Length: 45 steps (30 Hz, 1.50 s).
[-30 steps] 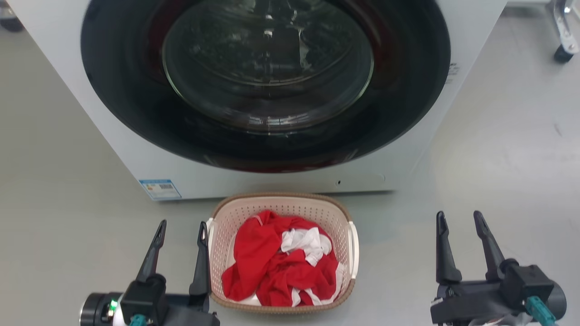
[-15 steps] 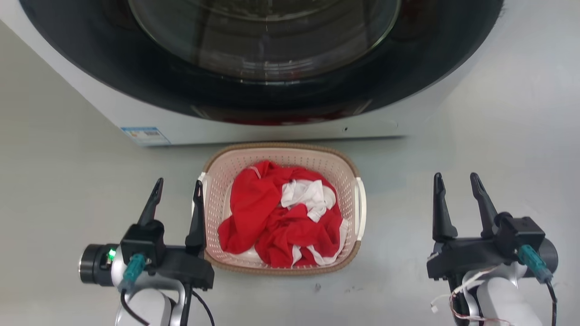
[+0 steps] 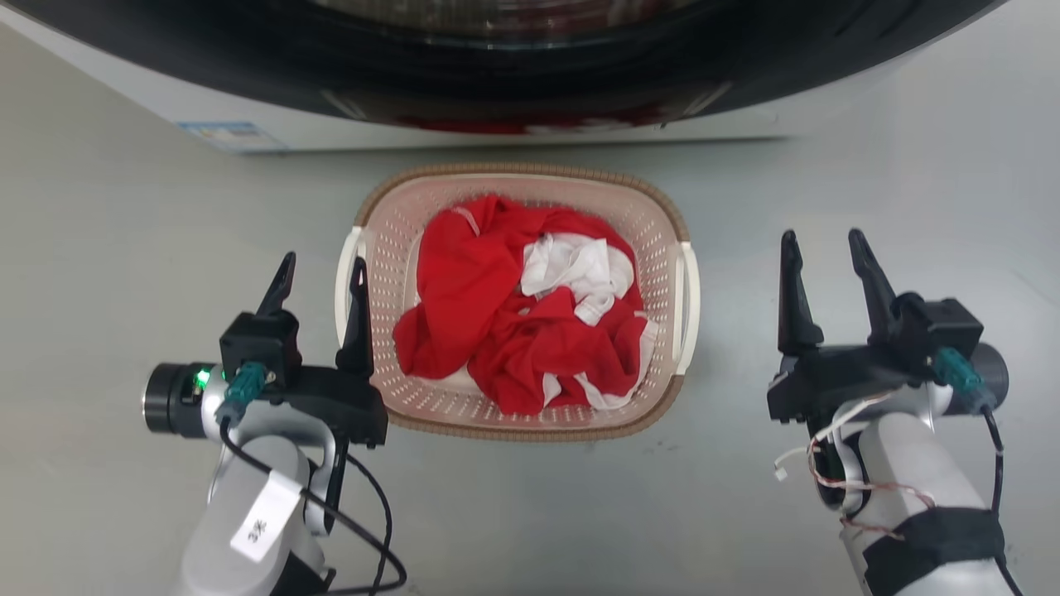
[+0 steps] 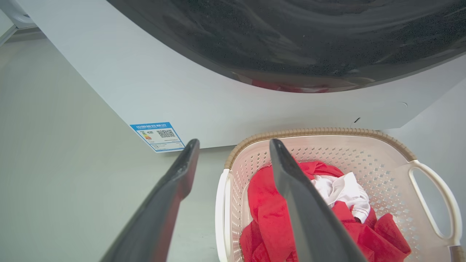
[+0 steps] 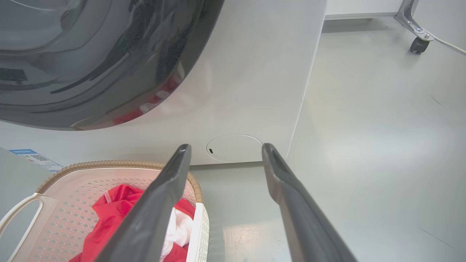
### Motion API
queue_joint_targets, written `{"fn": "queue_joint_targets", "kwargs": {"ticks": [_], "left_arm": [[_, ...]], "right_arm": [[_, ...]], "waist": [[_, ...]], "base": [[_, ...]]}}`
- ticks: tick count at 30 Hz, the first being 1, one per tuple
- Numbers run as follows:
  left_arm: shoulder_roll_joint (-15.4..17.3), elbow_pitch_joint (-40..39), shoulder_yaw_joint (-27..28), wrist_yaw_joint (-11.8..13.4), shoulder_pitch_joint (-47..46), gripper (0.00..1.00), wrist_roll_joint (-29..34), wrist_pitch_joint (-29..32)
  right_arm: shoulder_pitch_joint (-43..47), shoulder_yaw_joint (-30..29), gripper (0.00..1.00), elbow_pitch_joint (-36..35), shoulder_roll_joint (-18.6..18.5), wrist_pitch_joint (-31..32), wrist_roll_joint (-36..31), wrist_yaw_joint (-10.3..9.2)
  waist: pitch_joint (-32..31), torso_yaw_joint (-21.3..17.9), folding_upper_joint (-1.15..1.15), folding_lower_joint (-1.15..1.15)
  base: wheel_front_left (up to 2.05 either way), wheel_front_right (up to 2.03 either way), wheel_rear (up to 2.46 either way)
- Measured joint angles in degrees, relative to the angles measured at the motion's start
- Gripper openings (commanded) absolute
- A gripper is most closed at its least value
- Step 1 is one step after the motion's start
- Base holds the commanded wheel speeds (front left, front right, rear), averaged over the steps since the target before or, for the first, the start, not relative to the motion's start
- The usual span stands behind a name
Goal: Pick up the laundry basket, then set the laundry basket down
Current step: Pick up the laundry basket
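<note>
Both pairs of jaws stand apart. The basket (image 3: pixel 389 248) sits on the floor between my left gripper (image 3: pixel 323 261) and right gripper (image 3: pixel 820 234). The left handle (image 3: pixel 341 273) lies between the left jaws. The right handle (image 3: pixel 690 290) lies inboard of the right jaws, so I shift right inward, then clamp both evenly.

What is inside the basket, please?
Crumpled red cloth with some white cloth lies inside the basket. The clothes cover most of the bottom, so anything under them cannot be seen.

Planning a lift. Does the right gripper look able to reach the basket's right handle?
Probably yes: the right gripper, open, sits beside the right handle of the laundry basket, with floor between.
</note>
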Motion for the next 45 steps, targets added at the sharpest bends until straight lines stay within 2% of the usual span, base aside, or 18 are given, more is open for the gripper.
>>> {"fn": "queue_joint_targets", "kwargs": {"ticks": [9, 17, 28, 45], "left_arm": [[-0.63, 6.81, 0.12, -0.52, -7.69, 1.0, -0.41, 0.46], [-0.82, 12.99, 0.16, -0.94, -10.88, 1.0, -0.71, 0.4], [-1.05, 19.64, 0.11, -1.43, -14.69, 1.0, -0.99, 0.15], [-1.15, 26.82, -0.19, -2.03, -19.56, 1.0, -2.15, -0.04]], "right_arm": [[-7.28, 1.32, 1.0, 5.24, -0.11, 0.02, -0.02, 0.15], [-10.42, 3.15, 1.0, 10.21, -0.19, 0.02, -0.02, 0.18], [-13.9, 9.25, 1.0, 13.29, -0.43, 0.01, 4.12, 0.08], [-15.75, 14.64, 1.0, 18.83, -0.51, 0.0, 10.78, -1.99]], "waist": [[7.65, 0.71, 0.0, 0.0], [12.5, 1.37, 0.0, 0.0], [15.04, 1.97, 0.0, -0.01], [17.4, 2.22, -0.01, -0.01]], "base": [[0.0, 0.0, 0.0], [0.0, 0.0, 0.0], [0.0, 0.0, 0.0], [0.0, 0.0, 0.0]]}}
